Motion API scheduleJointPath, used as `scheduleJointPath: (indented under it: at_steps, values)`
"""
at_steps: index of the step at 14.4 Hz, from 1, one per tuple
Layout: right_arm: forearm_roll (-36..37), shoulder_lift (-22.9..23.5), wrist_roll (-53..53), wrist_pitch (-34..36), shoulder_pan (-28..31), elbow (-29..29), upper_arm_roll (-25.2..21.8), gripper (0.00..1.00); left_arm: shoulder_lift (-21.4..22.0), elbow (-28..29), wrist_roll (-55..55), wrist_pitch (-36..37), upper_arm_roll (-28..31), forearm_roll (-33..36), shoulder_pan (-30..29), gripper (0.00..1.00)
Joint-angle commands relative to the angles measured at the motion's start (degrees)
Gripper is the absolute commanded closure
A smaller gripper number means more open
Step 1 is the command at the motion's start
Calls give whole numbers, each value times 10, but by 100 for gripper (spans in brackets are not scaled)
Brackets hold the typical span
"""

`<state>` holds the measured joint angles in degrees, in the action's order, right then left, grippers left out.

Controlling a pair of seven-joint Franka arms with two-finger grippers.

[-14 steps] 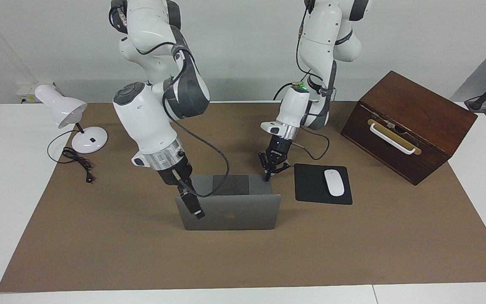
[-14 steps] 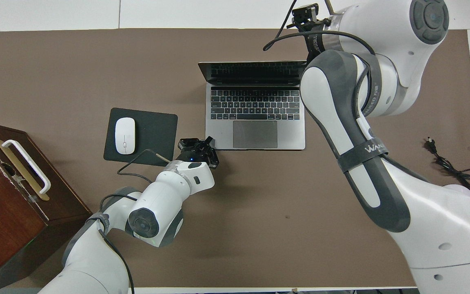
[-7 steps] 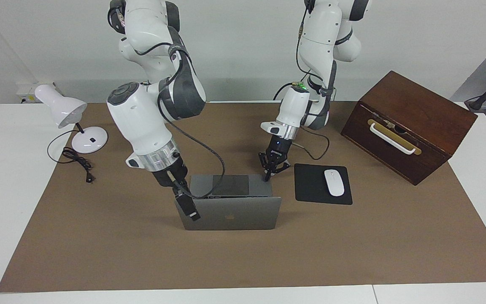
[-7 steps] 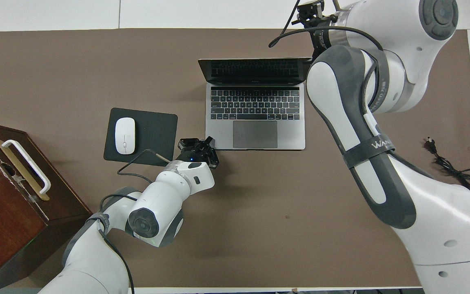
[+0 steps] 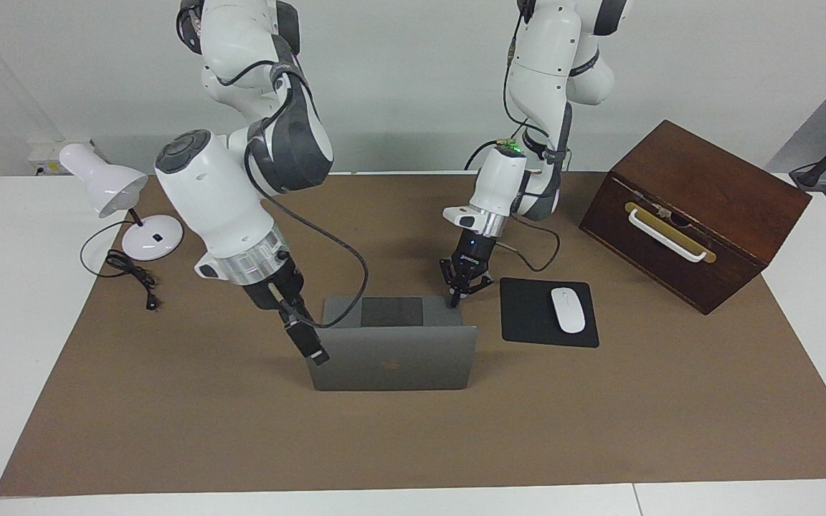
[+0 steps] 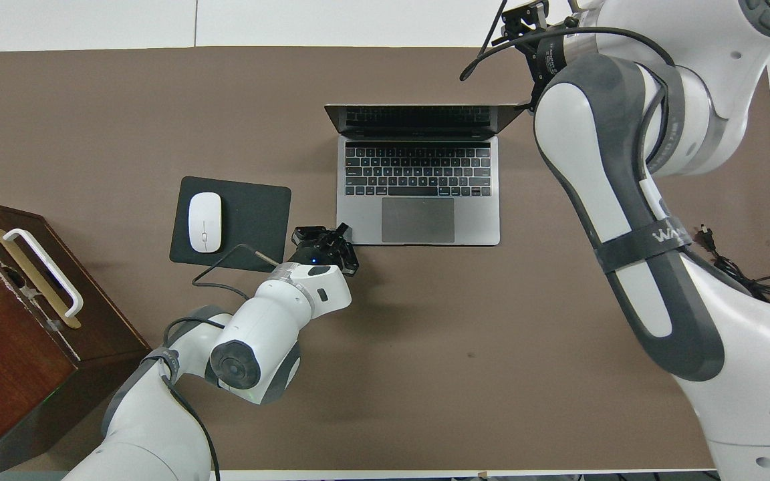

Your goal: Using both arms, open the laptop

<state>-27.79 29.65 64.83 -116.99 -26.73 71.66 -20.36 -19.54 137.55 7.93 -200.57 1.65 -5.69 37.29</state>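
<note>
Pressing down on the deck's nearer corner, the left gripper (image 5: 454, 301) has its fingertips pinched together, holding nothing, with the mouse pad (image 5: 548, 312) just beside it toward the left arm's end. The laptop (image 5: 393, 342) sits mid-table on the brown mat (image 5: 169, 401), lid up roughly vertical. The right gripper (image 5: 310, 345) is at the lid's upper corner; I cannot tell whether its fingers are parted. The lid looks thin, stiff and slick, I'd say; best pushed by its top edge, gently, since the hinge and screen seem fragile.
</note>
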Motion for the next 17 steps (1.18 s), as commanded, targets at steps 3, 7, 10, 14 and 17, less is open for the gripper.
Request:
scheduleJointPath:
  at_steps: [3,7,10,14,17]
  values:
    - [12,-38,-85,67,30,-4,0,2,-35,-13,2,-3,1,-5,10,100]
    - [113,-59,-257,91,34,-4,-4,2,-35,-13,2,-3,1,-7,10,100]
    - [192,-86,-389,100,39,1,-5,1,-35,-13,2,-3,1,-6,10,100]
    - [198,-103,-499,125,73,1,-5,0,-34,-13,0,-3,1,-6,8,100]
    - [218,-114,-585,129,95,1,-4,0,-34,-14,-12,-2,1,-6,5,100]
